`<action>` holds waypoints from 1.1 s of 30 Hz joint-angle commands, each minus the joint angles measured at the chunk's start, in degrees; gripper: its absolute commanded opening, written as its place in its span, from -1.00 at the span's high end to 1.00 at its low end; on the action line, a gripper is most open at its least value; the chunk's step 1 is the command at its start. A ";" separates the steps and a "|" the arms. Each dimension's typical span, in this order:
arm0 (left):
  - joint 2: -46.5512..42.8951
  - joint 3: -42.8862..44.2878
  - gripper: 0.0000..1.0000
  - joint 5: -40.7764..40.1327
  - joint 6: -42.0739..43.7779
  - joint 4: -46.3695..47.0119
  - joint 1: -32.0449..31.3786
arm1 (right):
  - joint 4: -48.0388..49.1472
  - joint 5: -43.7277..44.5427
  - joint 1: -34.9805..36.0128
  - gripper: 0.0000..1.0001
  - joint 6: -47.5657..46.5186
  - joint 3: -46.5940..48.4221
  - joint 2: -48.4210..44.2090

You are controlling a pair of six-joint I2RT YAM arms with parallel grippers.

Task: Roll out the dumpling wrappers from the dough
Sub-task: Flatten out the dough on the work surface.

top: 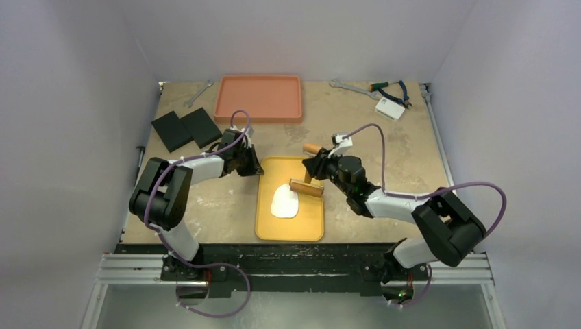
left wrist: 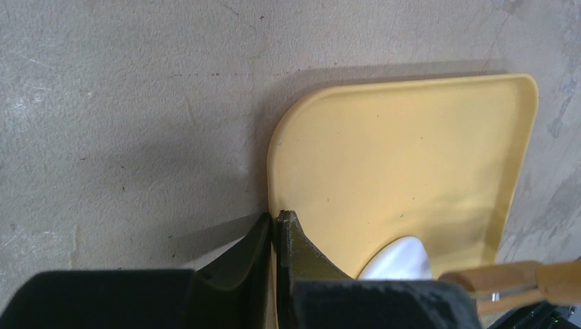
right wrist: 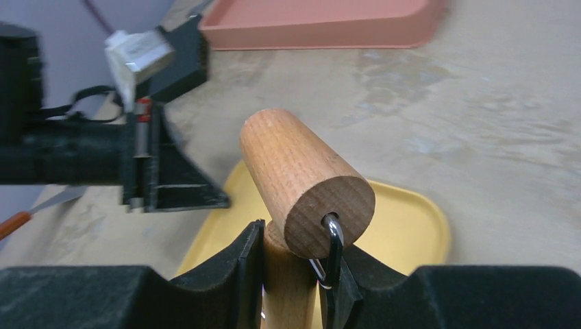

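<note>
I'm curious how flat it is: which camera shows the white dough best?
The top view: the whole white dough lies on the yellow tray. The left wrist view catches only one edge; the right wrist view shows none.

orange tray [top: 258, 98], black pads [top: 171, 131], wrench [top: 349, 87], pliers [top: 392, 90]

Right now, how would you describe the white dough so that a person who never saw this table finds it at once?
Find the yellow tray lying on the table between the two arms. On its middle rests the white dough, a flat pale oval just beside the wooden roller. It is the only white thing on that tray.
</note>
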 commanded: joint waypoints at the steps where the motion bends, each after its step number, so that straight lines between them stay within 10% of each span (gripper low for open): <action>1: 2.20 -1.42 1.00 -4.83 2.18 -4.58 1.30 | 4.16 -2.41 4.73 1.00 2.42 3.82 -1.79; 16: 2.86 -1.46 1.00 -4.05 2.07 -4.44 1.32 | 24.23 4.85 7.44 1.00 7.66 -2.52 18.17; 21: 2.89 -1.46 1.00 -4.04 2.07 -4.36 1.34 | 24.43 23.06 7.46 1.00 8.79 -9.27 15.52; 33: 3.27 -1.46 1.00 -4.26 1.98 -4.25 1.30 | 9.34 27.41 13.34 1.00 14.19 -1.80 18.91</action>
